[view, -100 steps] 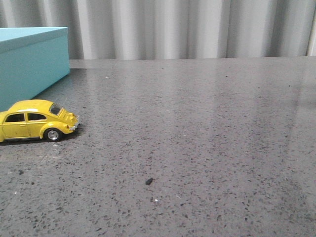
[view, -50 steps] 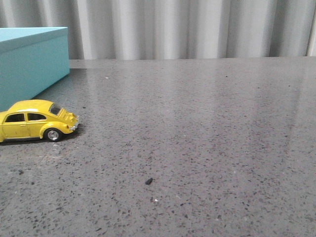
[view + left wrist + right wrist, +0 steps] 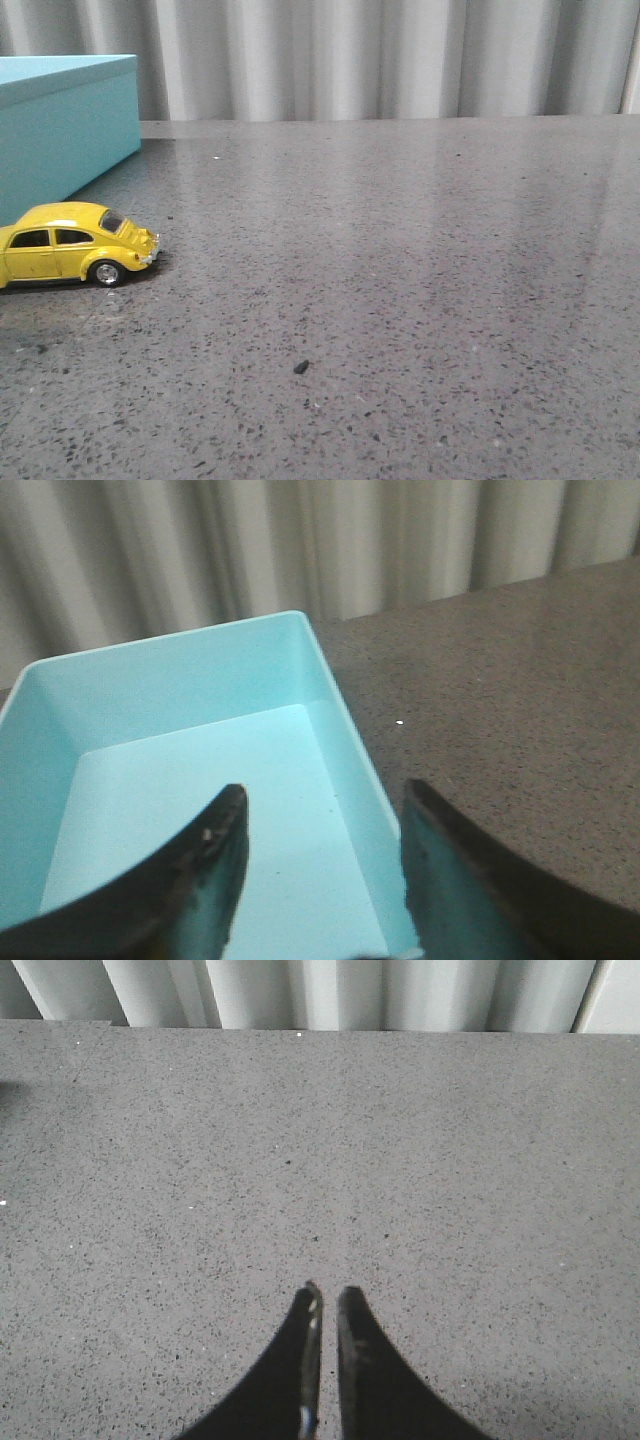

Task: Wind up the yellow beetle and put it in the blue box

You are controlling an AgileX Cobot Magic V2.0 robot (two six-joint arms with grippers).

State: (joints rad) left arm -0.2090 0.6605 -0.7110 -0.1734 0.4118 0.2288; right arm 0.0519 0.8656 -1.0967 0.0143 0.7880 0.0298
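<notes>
Blue box (image 3: pixel 190 750) lies open and empty under the left gripper (image 3: pixel 322 880), fingers about half open. Yellow beetle (image 3: pixel 72 245) has not moved, parked on the counter (image 3: pixel 400 280) just beside it, ungrasped. Right gripper (image 3: pixel 327 1360) hangs nearly closed, empty.

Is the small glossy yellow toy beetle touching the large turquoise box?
Cannot tell. In the front view, the yellow beetle overlaps the turquoise box; no gap or contact shows.

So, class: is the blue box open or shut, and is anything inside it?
Open and empty: the left wrist view looks at a slant onto the blue box and its bare floor, with no lid and no contents.
</notes>
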